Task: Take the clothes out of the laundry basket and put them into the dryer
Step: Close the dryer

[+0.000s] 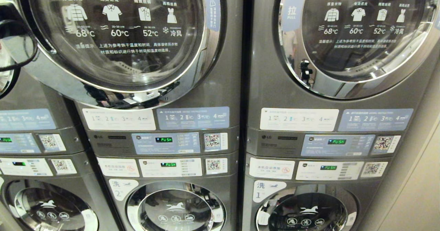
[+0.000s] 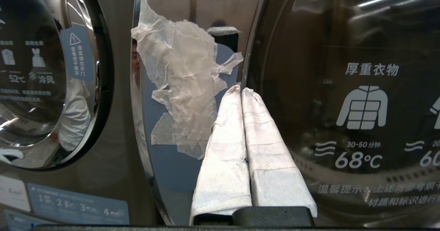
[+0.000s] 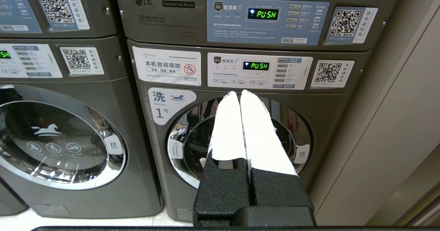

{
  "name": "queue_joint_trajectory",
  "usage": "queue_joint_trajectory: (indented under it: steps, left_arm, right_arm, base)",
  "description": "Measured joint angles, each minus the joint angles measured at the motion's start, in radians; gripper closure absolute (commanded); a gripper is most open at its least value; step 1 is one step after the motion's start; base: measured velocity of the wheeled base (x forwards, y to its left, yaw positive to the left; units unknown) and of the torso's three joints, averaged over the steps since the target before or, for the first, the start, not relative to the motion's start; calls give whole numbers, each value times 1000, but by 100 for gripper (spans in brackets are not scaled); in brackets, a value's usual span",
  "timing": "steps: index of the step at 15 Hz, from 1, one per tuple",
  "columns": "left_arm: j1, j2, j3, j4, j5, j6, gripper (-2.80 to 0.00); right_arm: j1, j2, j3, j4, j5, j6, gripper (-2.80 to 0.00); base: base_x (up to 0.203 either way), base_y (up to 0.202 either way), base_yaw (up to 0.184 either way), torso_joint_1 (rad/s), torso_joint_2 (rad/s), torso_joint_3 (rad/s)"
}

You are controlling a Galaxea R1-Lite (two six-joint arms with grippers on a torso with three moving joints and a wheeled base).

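Observation:
The dryer door (image 1: 117, 35) is a round glass door in a chrome ring, and it is partly open. My left gripper (image 2: 241, 89) is shut with nothing in it. Its white-wrapped tips sit at the left rim of the same dryer door (image 2: 343, 52), next to a blue pull label (image 2: 178, 169) half covered by torn white tape (image 2: 182, 79). In the head view only a black part of my left arm (image 1: 13, 28) with a cable shows at the left edge. My right gripper (image 3: 239, 92) is shut and empty, hanging low in front of washer number 1 (image 3: 237, 138). The laundry basket and the clothes are out of view.
A second dryer (image 1: 357, 35) stands to the right, closed, and a third one (image 2: 41, 86) lies left of my left gripper. Washers (image 1: 175, 210) sit below the control panels (image 1: 165, 143). A beige wall (image 1: 412, 189) borders the right side.

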Motion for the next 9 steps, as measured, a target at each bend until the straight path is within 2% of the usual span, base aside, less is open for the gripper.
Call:
queue_joint_trajectory:
  steps: [6, 9]
  left_arm:
    - [61, 271, -266, -106, -5, -67, 0]
    - [76, 387, -358, -162, -43, -157, 0]
  right_arm:
    - [0, 0, 0, 0, 0, 0, 0]
    - [-1, 0, 0, 0, 0, 0, 0]
  base:
    - [0, 0, 0, 0, 0, 0]
    - [0, 0, 0, 0, 0, 0]
